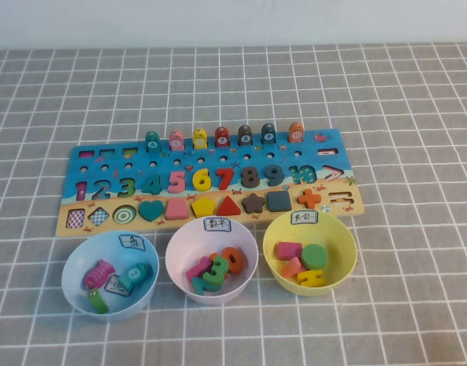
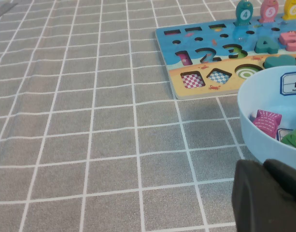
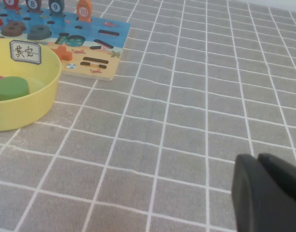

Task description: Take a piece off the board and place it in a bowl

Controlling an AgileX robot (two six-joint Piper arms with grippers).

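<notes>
The long blue board (image 1: 210, 157) lies across the middle of the checked cloth. Several fish pieces stand in its top row. The orange piece (image 1: 295, 131) is the rightmost of them and also shows in the right wrist view (image 3: 83, 9). The pale blue bowl (image 1: 75, 282) sits in front of the board's left end, with pink and green pieces inside. My left gripper (image 2: 263, 165) is shut and empty, held back in front of that bowl. My right gripper (image 3: 258, 158) is shut and empty over bare cloth, well to the right of the board. Neither arm appears in the high view.
A pink bowl (image 1: 180, 255) of numerals stands in front of the board's middle. A yellow bowl (image 1: 346, 229) of shapes stands in front of its right end, and also shows in the right wrist view (image 3: 39, 99). Grey checked cloth covers the whole table.
</notes>
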